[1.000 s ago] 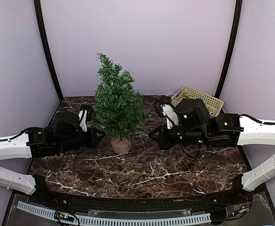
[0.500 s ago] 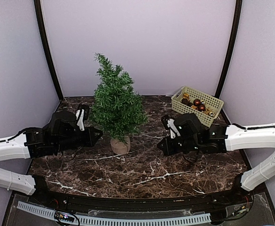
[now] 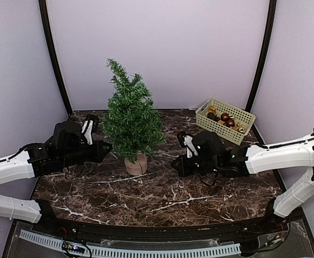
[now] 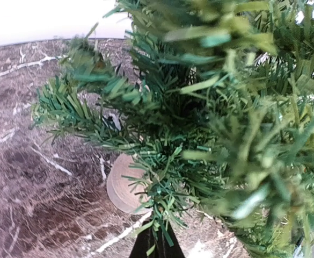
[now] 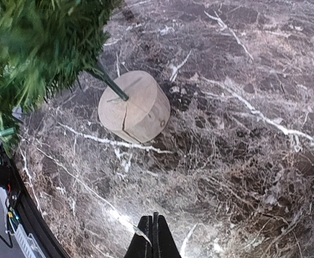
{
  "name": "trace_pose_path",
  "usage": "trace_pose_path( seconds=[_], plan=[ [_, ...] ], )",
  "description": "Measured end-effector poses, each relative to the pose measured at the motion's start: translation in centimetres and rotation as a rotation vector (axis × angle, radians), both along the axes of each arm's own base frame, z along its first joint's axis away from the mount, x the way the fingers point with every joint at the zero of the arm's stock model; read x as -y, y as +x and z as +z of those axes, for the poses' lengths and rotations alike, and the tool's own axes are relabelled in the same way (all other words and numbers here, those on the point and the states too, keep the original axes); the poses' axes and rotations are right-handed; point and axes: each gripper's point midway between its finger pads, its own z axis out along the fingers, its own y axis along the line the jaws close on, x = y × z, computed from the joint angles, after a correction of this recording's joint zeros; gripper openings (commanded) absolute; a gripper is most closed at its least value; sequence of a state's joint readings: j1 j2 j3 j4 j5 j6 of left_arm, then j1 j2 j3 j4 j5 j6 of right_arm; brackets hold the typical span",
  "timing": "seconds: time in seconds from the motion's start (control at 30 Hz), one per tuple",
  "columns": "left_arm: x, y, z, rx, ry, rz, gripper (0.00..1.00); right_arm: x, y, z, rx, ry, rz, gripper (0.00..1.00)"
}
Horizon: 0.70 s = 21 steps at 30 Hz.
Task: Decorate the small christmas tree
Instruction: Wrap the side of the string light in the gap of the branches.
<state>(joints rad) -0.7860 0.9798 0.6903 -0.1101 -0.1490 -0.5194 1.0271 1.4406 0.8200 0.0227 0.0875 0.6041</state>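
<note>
A small christmas tree (image 3: pixel 131 121), dark green with bristly needles, is seen standing on a dark marbled counter (image 3: pixel 162 196), left of the counter's middle and toward the back. Its thin trunk is set in a round pale wooden stump base (image 3: pixel 136 164). The tree is tilted, with its tip leaning toward eleven o'clock.

At nine o'clock of the tree, the left hand (image 3: pixel 108 147) is held low, its tips pushed in among the lowest branches. It is clenched, and whether a twig is pinched between the fingers cannot be told.

At three o'clock of the stump base, well apart from it, the right hand (image 3: pixel 174 164) is held low over the counter. It is clenched on nothing and pointed toward the tree.

At two o'clock of the tree, in the back right corner, a pale yellow slotted basket (image 3: pixel 217 130) is placed, with red and gold baubles (image 3: pixel 225 117) lying in it.
</note>
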Motion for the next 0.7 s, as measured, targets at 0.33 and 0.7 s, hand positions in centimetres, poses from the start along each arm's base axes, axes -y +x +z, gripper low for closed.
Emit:
trace_pose_path(
  seconds=[0.33,0.7],
  plan=[
    [-0.9,0.6,0.5,0.049,0.047,-0.012,0.66,-0.6,1.3,2.2,0.097,0.053,-0.018,0.0],
    [1.9,-4.1,2.2,-0.02,-0.115,-0.108,0.78,-0.5,0.8,4.9,0.157,0.098,0.006,0.0]
  ],
)
